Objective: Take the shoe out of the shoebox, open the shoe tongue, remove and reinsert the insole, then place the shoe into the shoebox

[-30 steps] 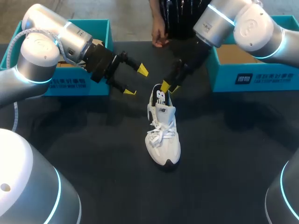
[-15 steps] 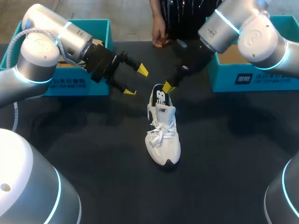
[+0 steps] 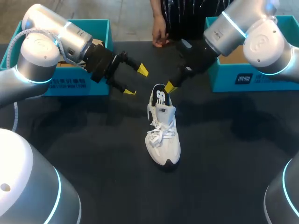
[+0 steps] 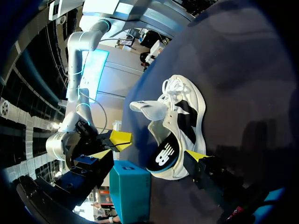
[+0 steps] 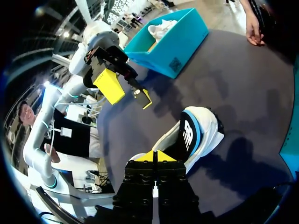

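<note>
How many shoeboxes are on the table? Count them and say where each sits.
2. The left box stands at the table's far left, partly under the left arm; the right box at its far right, under the right arm. No others show.

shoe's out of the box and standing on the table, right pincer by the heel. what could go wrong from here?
1. The shoe stands free on its sole. The left pincer is open and apart from it, so a nudge from the shut right pincer at the heel may tip it.
2. A person's hand rests at the far edge of the table, close to where the right pincer works, so a wide swing might hit it.
</note>
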